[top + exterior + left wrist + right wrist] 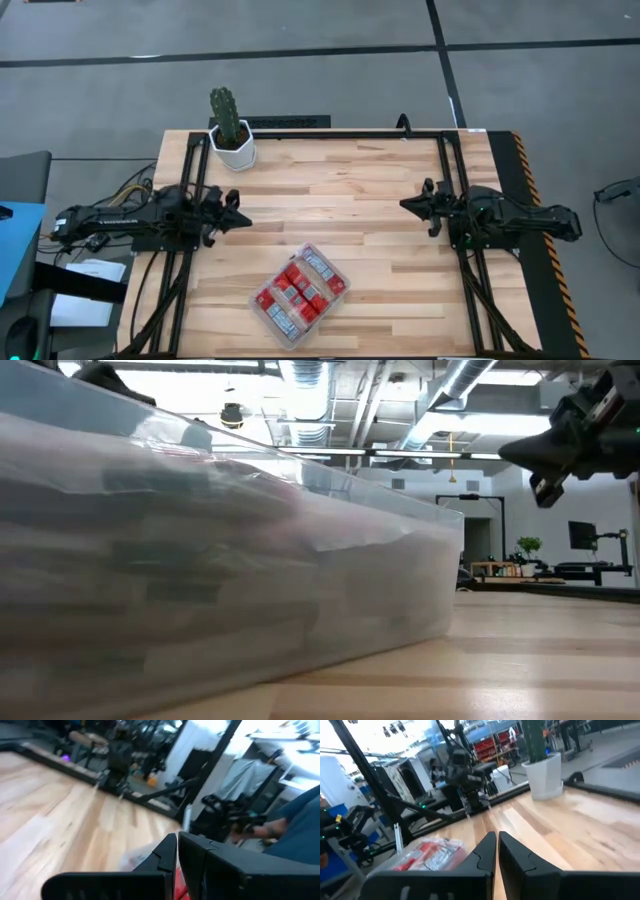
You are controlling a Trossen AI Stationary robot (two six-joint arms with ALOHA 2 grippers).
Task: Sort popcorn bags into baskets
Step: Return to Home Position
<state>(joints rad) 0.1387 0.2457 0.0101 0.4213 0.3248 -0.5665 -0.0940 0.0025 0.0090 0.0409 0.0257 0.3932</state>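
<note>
Bags (300, 292) are lying packed flat in the tray (258, 303), filling it. Tray is sitting well apart from the pot (233, 150), off toward the near edge of the table (360, 190).

Risk, as I judge it: the tray is looking light and is sitting close to that edge. A low pass by either arm could shove it or spill it, and a bag riding proud of the rim could slide out.

Tray's long axis is running slantwise, not toward the pot. Its far end is pointing roughly at the right gripper (407, 205), which is well apart from the pot.

Left gripper (243, 217) is hanging nearer the pot, short of the tray. Both sets of jaws are sitting closed to a thin slit, gripping nothing.
</note>
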